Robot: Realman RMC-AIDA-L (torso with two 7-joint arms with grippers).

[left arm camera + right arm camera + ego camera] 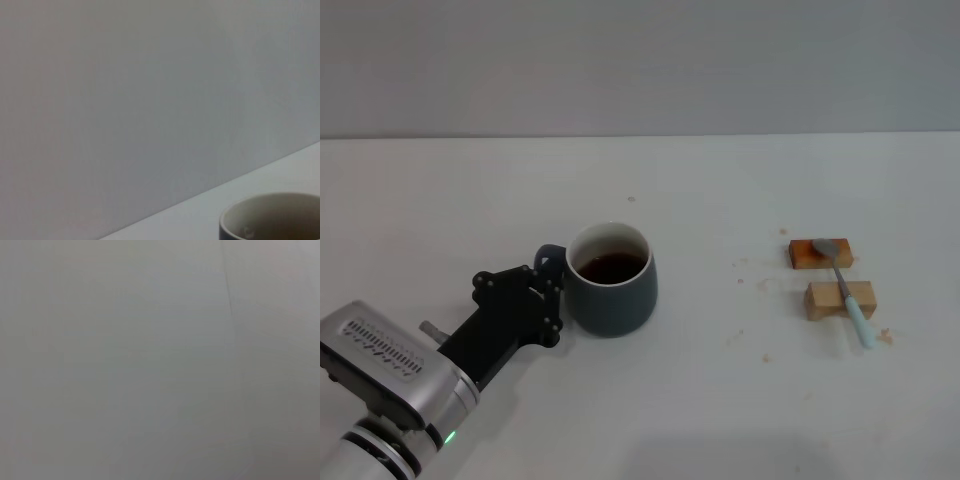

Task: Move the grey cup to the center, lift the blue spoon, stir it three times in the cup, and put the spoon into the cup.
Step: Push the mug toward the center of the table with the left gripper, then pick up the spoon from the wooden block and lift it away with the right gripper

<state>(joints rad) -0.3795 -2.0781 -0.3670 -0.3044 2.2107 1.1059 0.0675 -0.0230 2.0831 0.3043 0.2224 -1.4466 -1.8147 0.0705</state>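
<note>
— Where's the cup (611, 280)?
— Mid-table, dark liquid inside, left gripper (548, 283) at its handle; whether it grips, I can't tell.
— Step?
— Likely cup placement. Next: lift the spoon (844, 286) off two blocks (828, 276), well right.

A white tabletop (720, 420) fills most of the head view, lit evenly, with small brown crumbs (750, 268) scattered on its right half. Behind its far edge rises a plain grey wall (640, 60), also seen in the left wrist view
</note>
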